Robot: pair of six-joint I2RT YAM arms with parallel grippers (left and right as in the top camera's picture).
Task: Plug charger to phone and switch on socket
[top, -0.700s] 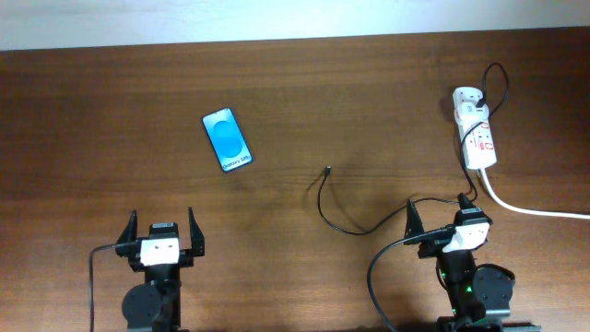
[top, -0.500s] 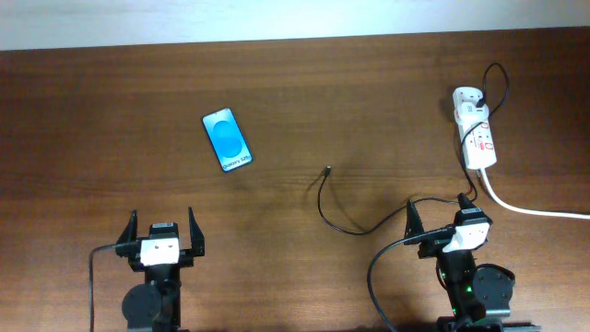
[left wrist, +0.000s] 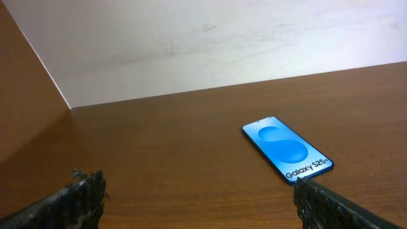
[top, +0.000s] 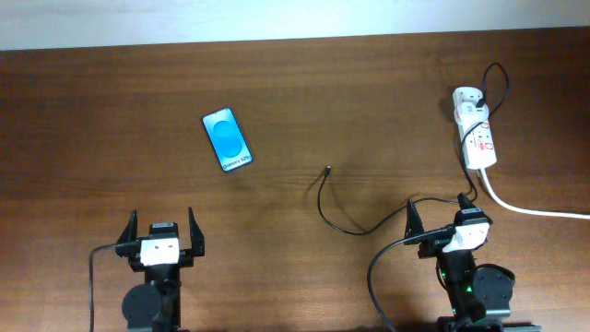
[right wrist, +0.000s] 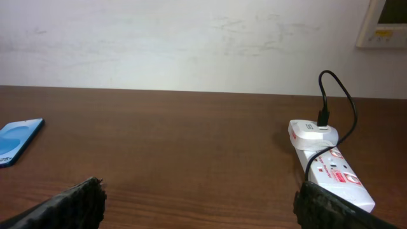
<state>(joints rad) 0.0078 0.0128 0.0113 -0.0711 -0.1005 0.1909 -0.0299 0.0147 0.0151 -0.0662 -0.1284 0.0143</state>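
Phone (left wrist: 287, 150): face up on the wooden surface (top: 111, 111), left of centre, blue screen lit. The white strip at its near end reads "Galaxy S25+".

Socket (top: 476, 132): white power strip at far right with red markings too small to read. A white cord (top: 535, 210) leaves its near end toward the right edge.

Charger (top: 336, 217): thin black cable looping out of the white block at the strip's far end. It passes by the right tool and curls across the surface. Its tip (top: 328, 170) lies free at centre, well apart from the phone.

Left tool (top: 162, 216): fingers wide apart, nothing between them, arm folded at the near edge and aimed at the far wall.

Right tool (right wrist: 198, 191): same pose, fingers apart and holding nothing, with the socket ahead to its right.
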